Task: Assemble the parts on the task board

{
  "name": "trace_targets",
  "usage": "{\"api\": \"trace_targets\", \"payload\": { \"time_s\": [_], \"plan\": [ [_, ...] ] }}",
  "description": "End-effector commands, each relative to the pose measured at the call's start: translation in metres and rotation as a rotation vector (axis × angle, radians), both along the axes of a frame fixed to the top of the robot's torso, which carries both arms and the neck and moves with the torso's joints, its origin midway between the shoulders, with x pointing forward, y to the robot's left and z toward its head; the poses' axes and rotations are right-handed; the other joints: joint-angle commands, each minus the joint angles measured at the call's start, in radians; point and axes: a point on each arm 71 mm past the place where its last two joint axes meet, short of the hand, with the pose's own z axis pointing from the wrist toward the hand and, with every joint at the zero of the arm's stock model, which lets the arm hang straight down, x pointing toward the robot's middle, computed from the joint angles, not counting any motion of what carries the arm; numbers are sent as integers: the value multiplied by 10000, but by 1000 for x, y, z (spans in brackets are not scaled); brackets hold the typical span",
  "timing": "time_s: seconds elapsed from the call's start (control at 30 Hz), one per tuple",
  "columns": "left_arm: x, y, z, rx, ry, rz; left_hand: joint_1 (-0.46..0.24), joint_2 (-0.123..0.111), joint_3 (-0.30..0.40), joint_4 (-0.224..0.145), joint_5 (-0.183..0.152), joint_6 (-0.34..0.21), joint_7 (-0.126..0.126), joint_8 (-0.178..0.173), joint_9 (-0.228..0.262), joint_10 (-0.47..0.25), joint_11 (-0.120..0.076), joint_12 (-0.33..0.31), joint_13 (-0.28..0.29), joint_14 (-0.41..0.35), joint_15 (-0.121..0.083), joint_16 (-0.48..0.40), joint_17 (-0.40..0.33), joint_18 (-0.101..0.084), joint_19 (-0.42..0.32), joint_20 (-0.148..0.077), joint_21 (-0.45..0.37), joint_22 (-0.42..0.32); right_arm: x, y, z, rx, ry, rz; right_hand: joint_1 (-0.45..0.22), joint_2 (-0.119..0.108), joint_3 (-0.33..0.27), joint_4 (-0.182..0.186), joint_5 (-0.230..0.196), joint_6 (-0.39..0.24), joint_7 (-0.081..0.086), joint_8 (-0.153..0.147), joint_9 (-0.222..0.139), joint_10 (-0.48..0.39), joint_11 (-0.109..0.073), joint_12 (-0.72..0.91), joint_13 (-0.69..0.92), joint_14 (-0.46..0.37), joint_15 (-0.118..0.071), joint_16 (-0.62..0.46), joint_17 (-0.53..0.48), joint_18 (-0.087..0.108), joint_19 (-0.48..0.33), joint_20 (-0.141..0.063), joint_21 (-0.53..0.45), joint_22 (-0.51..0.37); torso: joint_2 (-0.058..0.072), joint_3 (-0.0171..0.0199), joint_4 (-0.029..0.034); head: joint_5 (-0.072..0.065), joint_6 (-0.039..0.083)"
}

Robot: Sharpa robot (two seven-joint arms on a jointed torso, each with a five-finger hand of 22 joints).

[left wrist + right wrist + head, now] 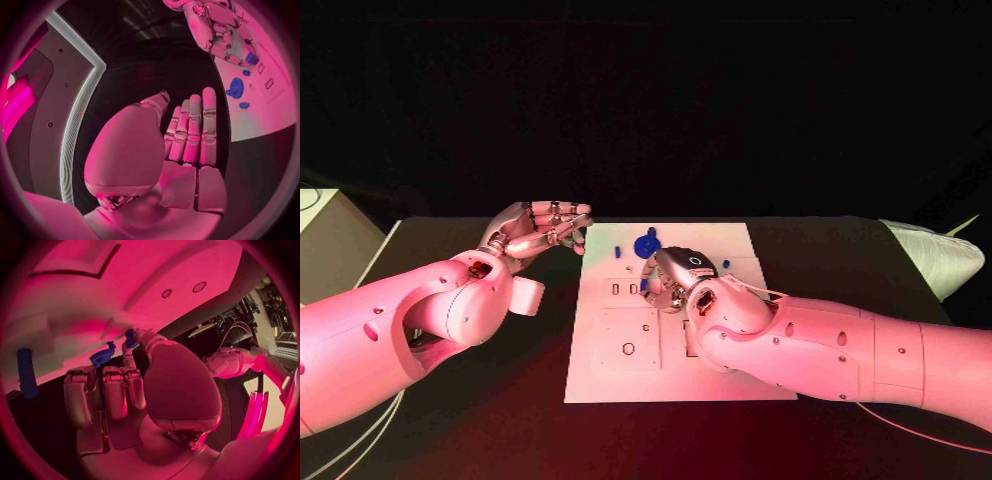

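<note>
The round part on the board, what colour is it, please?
Blue round part, clearest in the head view.

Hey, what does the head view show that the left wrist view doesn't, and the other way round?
Head view, not the left wrist view: the near half of the task board with its cut-outs, and both white arms. Left wrist view, not the head view: the left robot hand seen close from behind its palm, fingers straight, side by side, holding nothing. Both: the right robot hand over the board and the round blue part beside it.
</note>
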Motion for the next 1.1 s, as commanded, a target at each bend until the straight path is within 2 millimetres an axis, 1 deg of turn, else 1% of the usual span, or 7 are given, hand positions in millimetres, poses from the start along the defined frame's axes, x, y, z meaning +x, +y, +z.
{"api": "trace_targets", "payload": {
  "time_s": [0.03,0.3,0.53,0.77,1.1],
  "plan": [
    [-1,-2,1,-55,-45,-200,5,-112,71,10,-9,-31,-31,49,12,-80,-12,34,7,-35,-5,43,-8,62,-64,5,36,8,1,0,-1,-291,-110,35,-66,-100,-13,-42,-24,-85,5,9,-20,1060,-11,22,2634,1059,33,65,2632,-163,942,-3,-41,2422,1,1,3,-4,-3],
    [-1,-2,1,-51,-41,-198,5,-112,71,10,-9,-31,-31,49,12,-80,-12,34,7,-35,-5,43,-8,62,-64,5,36,8,1,1,-2,-315,-151,86,-116,-162,-21,-44,-54,-152,30,-8,-33,1060,10,22,2634,1059,51,65,2632,-163,941,10,-44,2419,4,3,0,3,-19],
    [-1,-2,1,-47,-36,-208,5,-112,71,10,-9,-31,-31,49,12,-80,-12,34,7,-35,-5,43,-8,62,-64,5,36,8,0,2,-2,-286,-178,175,-210,-268,-64,-29,-113,-234,65,-27,-51,1060,43,22,2634,1059,79,65,2632,-160,938,33,-52,2411,0,-3,-1,1,-29],
    [-1,-1,1,-45,-33,-215,5,-112,71,10,-9,-31,-31,49,12,-80,-12,34,7,-35,-5,43,-8,62,-64,5,36,8,-1,3,-2,-263,-141,281,-284,-363,-125,-12,-182,-304,90,-46,-70,1060,67,22,2634,1059,101,65,2632,-160,938,54,-53,2412,0,0,-1,-4,-42],
    [-1,-1,1,-38,-31,-208,5,-112,71,10,-9,-31,-31,49,12,-80,-12,34,7,-35,-5,43,-8,62,-64,5,36,8,-2,5,-2,-208,-119,388,-337,-432,-194,9,-254,-415,127,-90,-103,1060,100,22,2634,1059,128,65,2632,-160,938,78,-54,2411,-1,2,4,-2,-48]
  ]
}}
